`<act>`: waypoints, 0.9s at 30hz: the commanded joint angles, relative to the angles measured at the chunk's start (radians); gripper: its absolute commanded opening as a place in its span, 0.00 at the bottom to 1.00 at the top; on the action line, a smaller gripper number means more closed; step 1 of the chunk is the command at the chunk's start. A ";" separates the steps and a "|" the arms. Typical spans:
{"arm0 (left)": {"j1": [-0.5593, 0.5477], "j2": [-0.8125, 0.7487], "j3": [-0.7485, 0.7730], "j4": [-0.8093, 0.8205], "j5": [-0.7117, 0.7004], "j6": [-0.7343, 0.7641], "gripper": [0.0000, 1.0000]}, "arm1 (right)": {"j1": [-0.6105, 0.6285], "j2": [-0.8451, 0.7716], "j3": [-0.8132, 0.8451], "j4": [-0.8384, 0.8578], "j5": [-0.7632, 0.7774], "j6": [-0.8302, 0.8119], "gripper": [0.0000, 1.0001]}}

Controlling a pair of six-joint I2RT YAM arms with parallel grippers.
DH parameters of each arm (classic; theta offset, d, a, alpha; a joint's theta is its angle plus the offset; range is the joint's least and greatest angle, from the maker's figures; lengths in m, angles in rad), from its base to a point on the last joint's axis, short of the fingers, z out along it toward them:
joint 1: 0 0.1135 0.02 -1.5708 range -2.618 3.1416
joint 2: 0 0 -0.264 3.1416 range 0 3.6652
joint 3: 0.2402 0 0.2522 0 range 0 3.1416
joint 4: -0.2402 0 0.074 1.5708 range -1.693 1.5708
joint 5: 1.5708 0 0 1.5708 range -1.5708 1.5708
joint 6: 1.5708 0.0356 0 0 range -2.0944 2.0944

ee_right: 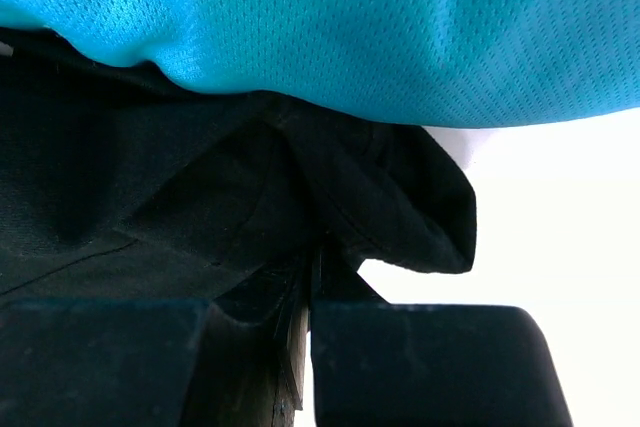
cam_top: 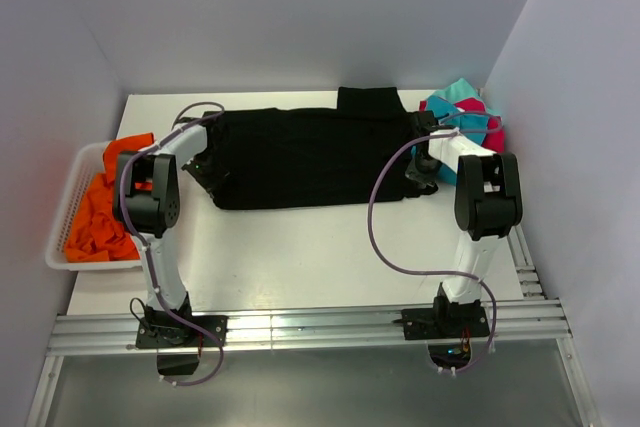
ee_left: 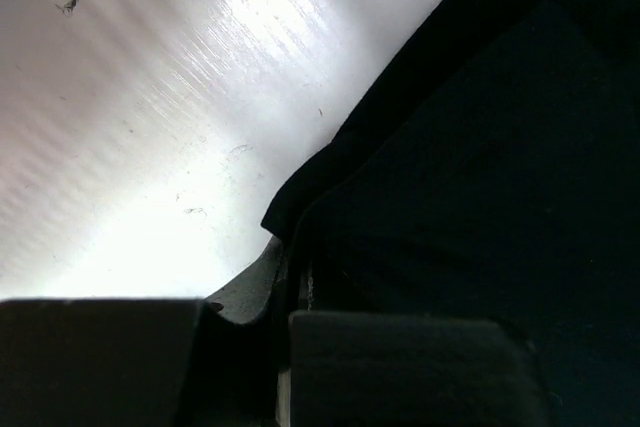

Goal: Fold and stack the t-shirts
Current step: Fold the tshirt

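Both grippers sit at opposite ends of the black t-shirt (cam_top: pixel 300 157), which lies flattened on the table (cam_top: pixel 300 247) with its long axis running left to right. The left gripper (cam_top: pixel 203 163) is at the shirt's left end and the right gripper (cam_top: pixel 425 167) at its right end — each arm is nearest its own end, so neither has to reach across. In the wrist views I read both pairs of jaws as closed to a thin slit with a bit of black hem pinched in it.

I judge the coming fold depends on lifting both ends together and keeping that long axis taut. On the near side of the shirt the tabletop is bare, white and glossy, with room to draw cloth toward the bases. At the shirt's right end the teal t-shirt (ee_right: pixel 350 27) lies against the black cloth, with the pink-red t-shirt (cam_top: pixel 492 133) just past it — a likely snag. Well off the left end, orange t-shirts (cam_top: pixel 95 217) fill a white basket (cam_top: pixel 90 265).
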 commanded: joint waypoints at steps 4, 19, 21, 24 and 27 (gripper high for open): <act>0.023 0.024 -0.085 0.000 -0.047 0.003 0.00 | -0.029 -0.111 -0.053 -0.056 0.053 -0.010 0.00; -0.032 -0.320 -0.363 -0.010 -0.012 0.019 0.00 | -0.036 -0.479 -0.286 -0.255 -0.070 0.080 0.00; -0.034 -0.357 -0.413 -0.007 0.004 0.025 0.00 | -0.034 -0.511 -0.308 -0.295 -0.052 0.099 0.00; -0.038 -0.427 -0.492 0.005 0.031 0.026 0.00 | -0.037 -0.568 -0.346 -0.324 -0.032 0.111 0.00; -0.049 -0.492 -0.558 0.006 0.041 0.026 0.00 | -0.039 -0.620 -0.384 -0.359 -0.024 0.123 0.00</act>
